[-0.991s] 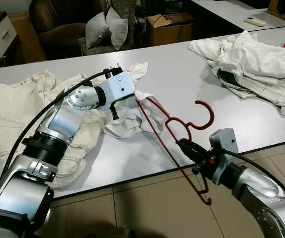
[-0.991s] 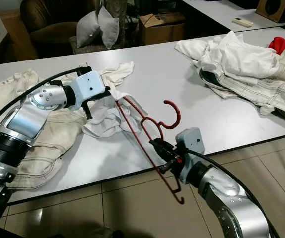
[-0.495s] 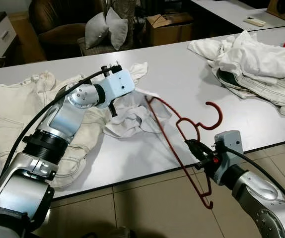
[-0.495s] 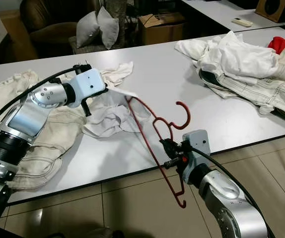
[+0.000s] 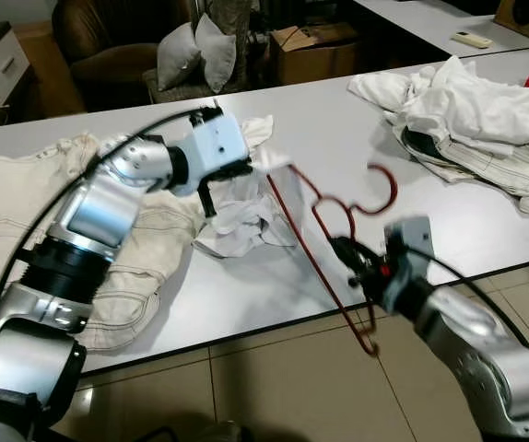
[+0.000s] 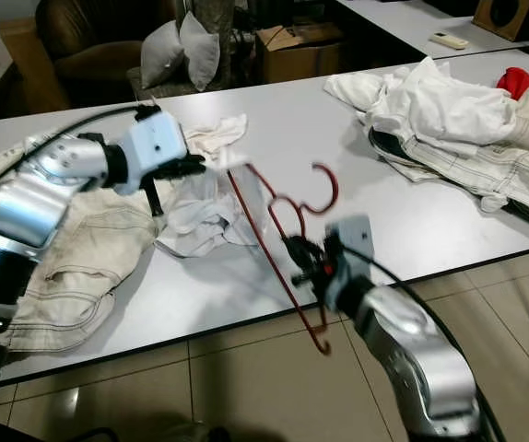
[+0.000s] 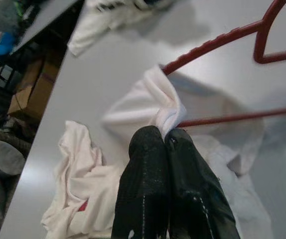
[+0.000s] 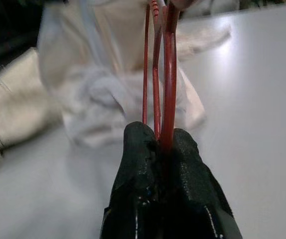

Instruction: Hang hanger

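Note:
A red wire hanger (image 5: 294, 224) hangs slanted over the white table's (image 5: 338, 129) front edge, hook up. My right gripper (image 5: 346, 250) is shut on it just below the hook; in the right wrist view the red wires (image 8: 169, 74) run out from between the fingers (image 8: 143, 149). A crumpled white garment (image 5: 246, 216) lies on the table, and the hanger's far end reaches into it. My left gripper (image 5: 249, 168) is shut on a raised fold of this garment (image 7: 160, 102), right beside the hanger's bar (image 7: 217, 39).
Cream trousers (image 5: 34, 193) lie spread on the table's left part, under my left arm. A heap of white clothes (image 5: 467, 106) fills the table's right end. Behind the table stand a brown armchair (image 5: 117, 41), grey cushions (image 5: 195, 51) and a cardboard box (image 5: 315, 46). Tiled floor below.
My right gripper has carried the hanger up and to the left, closer to the garment. The left gripper still pinches the white fold and has shifted slightly toward the table's far side.

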